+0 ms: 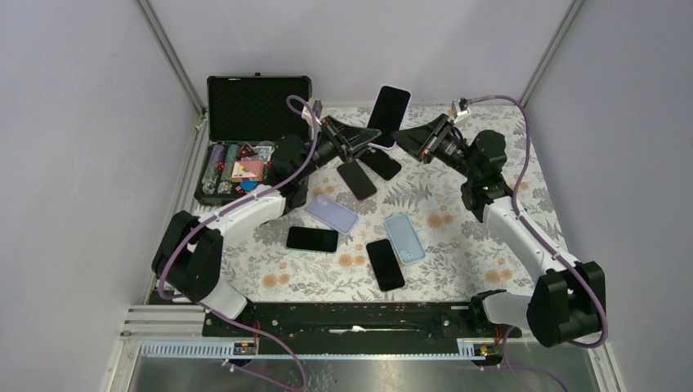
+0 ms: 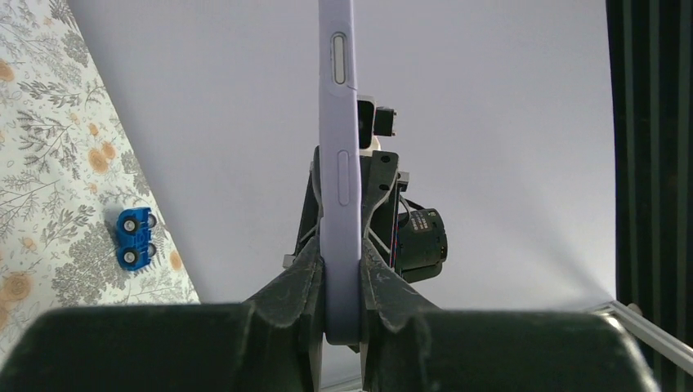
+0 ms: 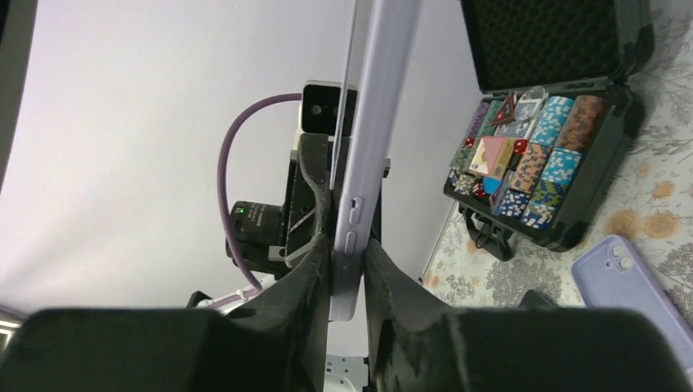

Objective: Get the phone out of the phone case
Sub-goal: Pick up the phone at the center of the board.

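Note:
A phone (image 1: 388, 114) in a lavender phone case is held upright above the back middle of the table, dark screen towards the camera. My left gripper (image 1: 372, 144) grips its lower left edge and my right gripper (image 1: 402, 140) is closing around its lower right edge. In the left wrist view the case (image 2: 339, 163) stands edge-on, and that gripper (image 2: 342, 269) is shut on it, both pads pressed against it. In the right wrist view the case (image 3: 368, 163) also stands edge-on, with the gripper (image 3: 347, 261) still closing around its lower end. A thin pale edge runs along the case's left side there.
An open black box (image 1: 245, 163) of coloured chips sits at the back left. On the flowered cloth lie black phones (image 1: 311, 238) (image 1: 385, 264) (image 1: 357, 180), a lavender case (image 1: 333, 214) and a light blue case (image 1: 404, 237). A small blue toy car (image 2: 135, 237) lies near the wall.

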You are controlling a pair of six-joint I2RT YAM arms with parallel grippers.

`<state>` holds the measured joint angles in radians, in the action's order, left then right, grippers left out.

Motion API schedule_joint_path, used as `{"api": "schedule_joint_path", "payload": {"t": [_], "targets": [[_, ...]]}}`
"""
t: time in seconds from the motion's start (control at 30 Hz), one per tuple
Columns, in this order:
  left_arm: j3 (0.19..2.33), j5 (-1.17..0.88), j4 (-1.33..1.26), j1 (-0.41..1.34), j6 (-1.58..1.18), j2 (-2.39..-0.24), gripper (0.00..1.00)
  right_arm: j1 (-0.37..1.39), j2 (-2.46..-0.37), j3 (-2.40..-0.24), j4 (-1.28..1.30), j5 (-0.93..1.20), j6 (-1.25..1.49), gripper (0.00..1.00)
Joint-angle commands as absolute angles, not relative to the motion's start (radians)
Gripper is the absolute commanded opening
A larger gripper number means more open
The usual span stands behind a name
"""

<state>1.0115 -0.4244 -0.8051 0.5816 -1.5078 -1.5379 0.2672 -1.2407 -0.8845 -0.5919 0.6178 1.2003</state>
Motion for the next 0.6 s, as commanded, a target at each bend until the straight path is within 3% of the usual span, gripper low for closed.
{"api": "schedule_joint_path", "payload": {"t": [0.0, 0.13, 0.33, 0.4, 0.5, 0.57], "targets": [[1.068, -0.399, -1.035, 0.586, -1.542, -1.489, 0.00, 0.295, -1.303, -0.958, -0.635, 0.732, 1.245, 0.21], [1.058, -0.404, -1.037, 0.586, -1.513, -1.479, 0.02, 0.312, -1.327, -0.973, -0.641, 0.759, 1.247, 0.32], [1.042, -0.402, -0.985, 0.585, -1.446, -1.447, 0.10, 0.316, -1.327, -0.974, -0.641, 0.774, 1.242, 0.35], [1.027, -0.391, -0.985, 0.585, -1.437, -1.434, 0.12, 0.316, -1.326, -0.980, -0.625, 0.769, 1.233, 0.27], [1.013, -0.379, -0.974, 0.581, -1.411, -1.410, 0.28, 0.316, -1.322, -0.980, -0.632, 0.774, 1.236, 0.12], [0.992, -0.362, -0.955, 0.577, -1.366, -1.378, 0.41, 0.316, -1.321, -0.980, -0.644, 0.794, 1.245, 0.09]]}}
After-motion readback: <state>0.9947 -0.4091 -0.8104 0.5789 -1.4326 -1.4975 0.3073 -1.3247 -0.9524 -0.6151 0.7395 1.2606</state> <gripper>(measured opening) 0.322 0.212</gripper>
